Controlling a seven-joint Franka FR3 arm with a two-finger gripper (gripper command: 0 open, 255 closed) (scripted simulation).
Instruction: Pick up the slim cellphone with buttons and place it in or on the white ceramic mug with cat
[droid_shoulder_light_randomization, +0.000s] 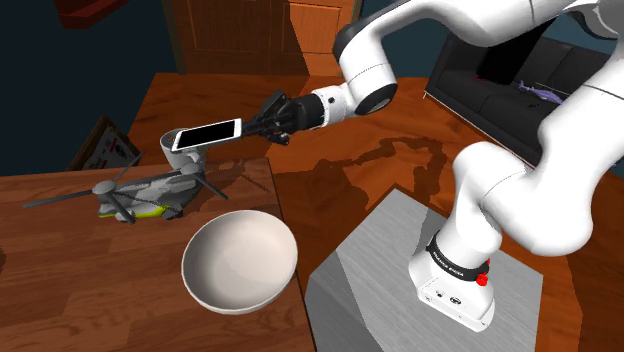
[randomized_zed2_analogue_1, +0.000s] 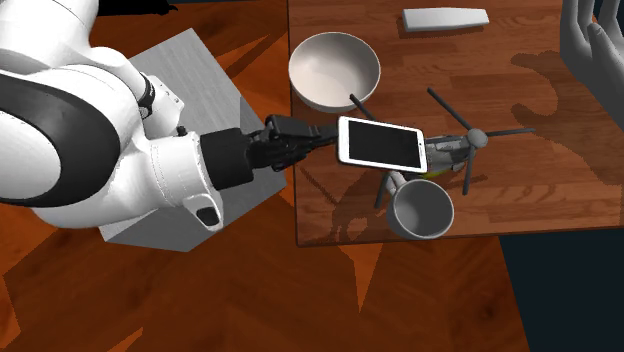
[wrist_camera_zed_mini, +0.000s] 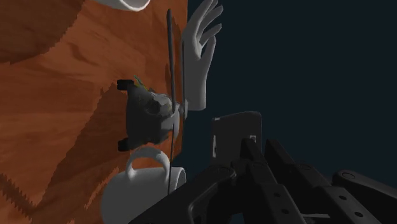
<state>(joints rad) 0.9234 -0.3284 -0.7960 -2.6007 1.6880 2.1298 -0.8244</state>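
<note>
Reaching out over the wooden table from the grey stand, the black gripper is seen clamped on one short end of the cellphone, with a finger pressed against each face. The cellphone, white-framed with a dark screen, is held clear of the table, nearly level and screen upward. In the shoulder view it only overlaps the rim of the white mug, whose body shows just beneath it; whether the two touch cannot be told. In the second exterior view the cellphone is seen over the grey toy helicopter, with the open mug just beside it toward the table's near edge and its mouth uncovered. The mug is stood upright near the table's corner, touching or just beside the helicopter, whose long rotor blades are spread over the wood. A white bowl is set further along the table, nearer the stand. A pale model hand and a flat white slab are placed at the far side. In the wrist view the cellphone shows one broad face at the fingertips, with the mug below it.
</note>
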